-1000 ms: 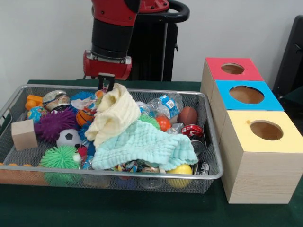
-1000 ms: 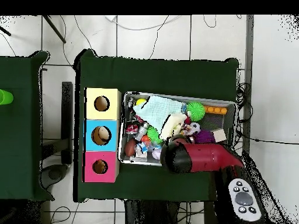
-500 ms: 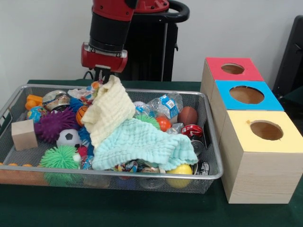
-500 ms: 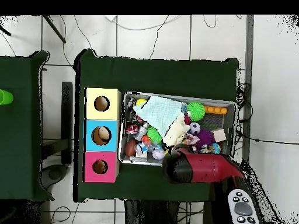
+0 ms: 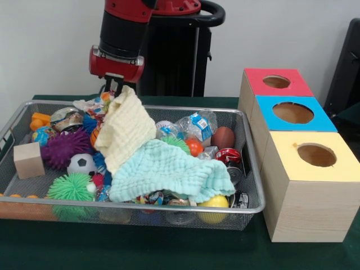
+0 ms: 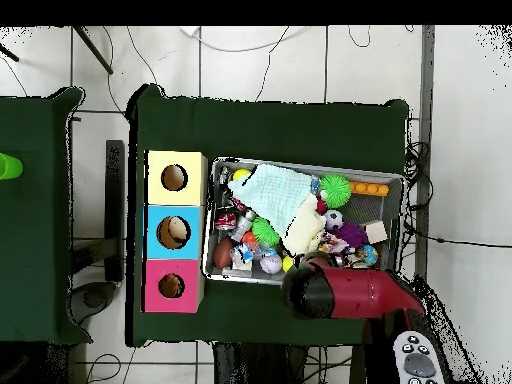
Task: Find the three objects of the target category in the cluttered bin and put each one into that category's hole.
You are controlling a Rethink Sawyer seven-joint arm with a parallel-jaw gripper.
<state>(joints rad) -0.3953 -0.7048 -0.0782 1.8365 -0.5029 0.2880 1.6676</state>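
My gripper (image 5: 115,88) hangs over the back left of the wire bin (image 5: 169,207), shut on one corner of a cream cloth (image 5: 126,129). That cloth drapes down from the fingers onto a mint cloth (image 5: 169,171) spread over the bin's middle. Around them lie a purple spiky ball (image 5: 64,147), a small soccer ball (image 5: 81,163), a green spiky ball (image 5: 70,188), a brown football (image 5: 223,136) and a red can (image 5: 228,156). In the overhead view the red arm (image 6: 340,293) hides the gripper, and the cream cloth (image 6: 303,228) shows beside it.
Three wooden boxes with round holes stand beside the bin: red top (image 5: 277,82), blue top (image 5: 292,113), yellow top (image 5: 316,155). A wooden block (image 5: 28,160) rests in the bin's left end. Plastic packets (image 5: 197,125) and a yellow ball (image 5: 214,201) fill the right part.
The gripper has risen and drifted left in the front view, dragging the cream cloth's corner with it. The cloth now hangs straighter, and more of the packets behind it shows.
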